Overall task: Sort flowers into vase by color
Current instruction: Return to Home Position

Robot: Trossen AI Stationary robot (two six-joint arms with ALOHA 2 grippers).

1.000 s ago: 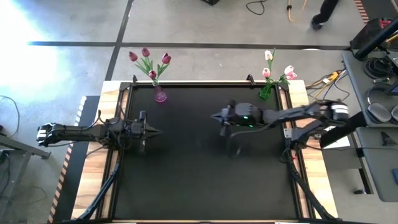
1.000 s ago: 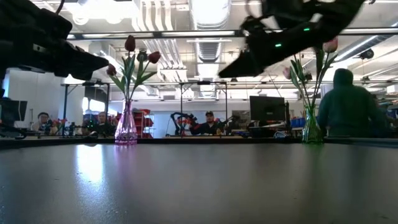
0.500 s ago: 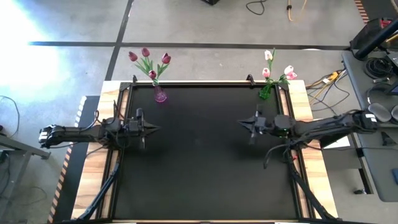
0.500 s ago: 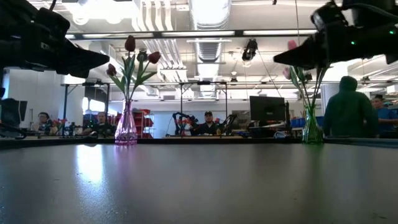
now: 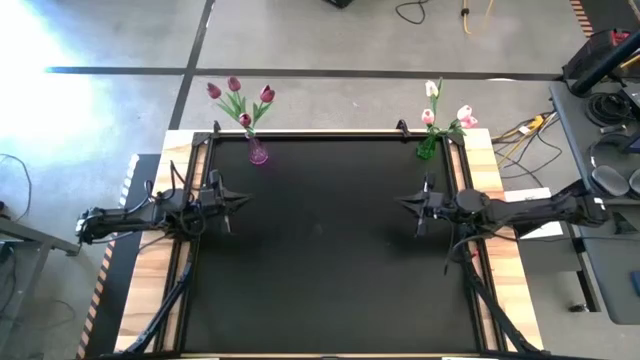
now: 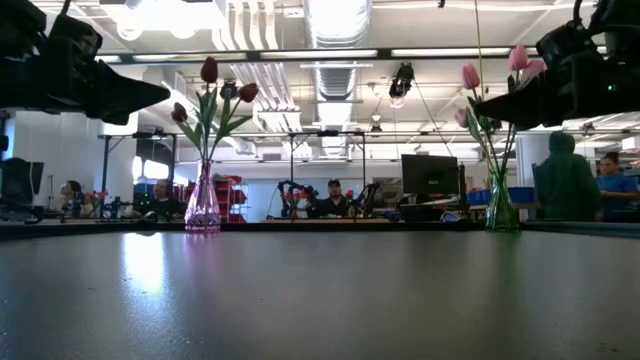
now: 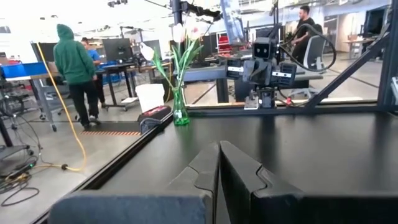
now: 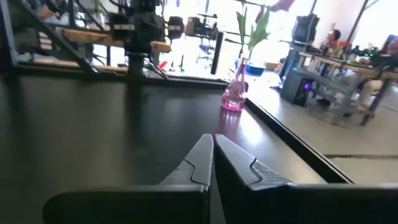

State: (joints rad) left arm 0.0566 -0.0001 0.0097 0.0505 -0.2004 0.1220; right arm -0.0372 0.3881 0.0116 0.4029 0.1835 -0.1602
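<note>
Dark magenta flowers [image 5: 240, 98] stand with their stems in a pink glass vase [image 5: 258, 153] at the table's far left corner. Pale pink and white flowers [image 5: 445, 113] stand in a green glass vase [image 5: 427, 149] at the far right corner. My left gripper [image 5: 243, 198] hovers shut and level over the table's left edge, holding nothing. At the right edge my right gripper [image 5: 400, 201] hovers shut and level, also holding nothing. The two grippers point at each other across the black table [image 5: 320, 260].
Wooden borders [image 5: 150, 300] frame the black table on the left and right. Beyond the table stand work benches, screens and several people, one in a green hooded top [image 7: 73, 62].
My right gripper has drawn back from the table's middle toward its right edge and sunk a little, staying shut. My left gripper has kept shut and shifted slightly toward the left edge. The flowers and vases have not moved.
</note>
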